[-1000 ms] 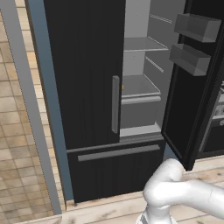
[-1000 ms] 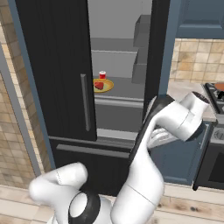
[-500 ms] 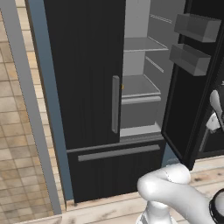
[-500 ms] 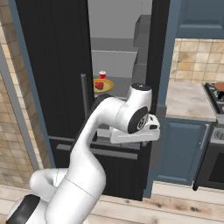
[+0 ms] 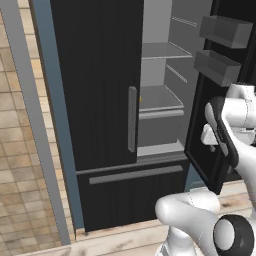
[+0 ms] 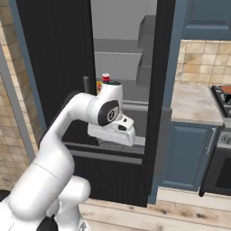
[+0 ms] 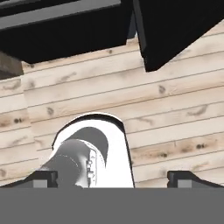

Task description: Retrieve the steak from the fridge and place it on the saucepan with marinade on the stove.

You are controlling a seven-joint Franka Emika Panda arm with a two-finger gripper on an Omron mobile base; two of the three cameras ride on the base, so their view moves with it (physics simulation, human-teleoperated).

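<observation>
Dark fingertips of the gripper (image 7: pixel 112 177) stand wide apart with nothing between them, pointing down at pale wooden floor planks (image 7: pixel 175 113). In the right base view the white hand hangs in front of the fridge (image 6: pixel 58 67), level with its lower shelves, just outside the open compartment. It looks like a waiting posture, jaws spread ready for a reach inward rather than a grasp.

Behind the arm, the right fridge door (image 5: pixel 220 90) is swung open, showing pale grey shelves and two door bins. A small red, white-rimmed cup (image 6: pixel 106 77) peeks above the arm near the back of a middle shelf, with a sliver of yellow plate rim (image 6: pixel 99 85) beside it. The steak probably lies there, but the arm hides it.

At the far right edge, past a stone counter (image 6: pixel 191 101), the stove (image 6: pixel 223 97) shows a corner of black grate with something orange-brown on it, likely the saucepan with marinade (image 6: pixel 227 89).
</observation>
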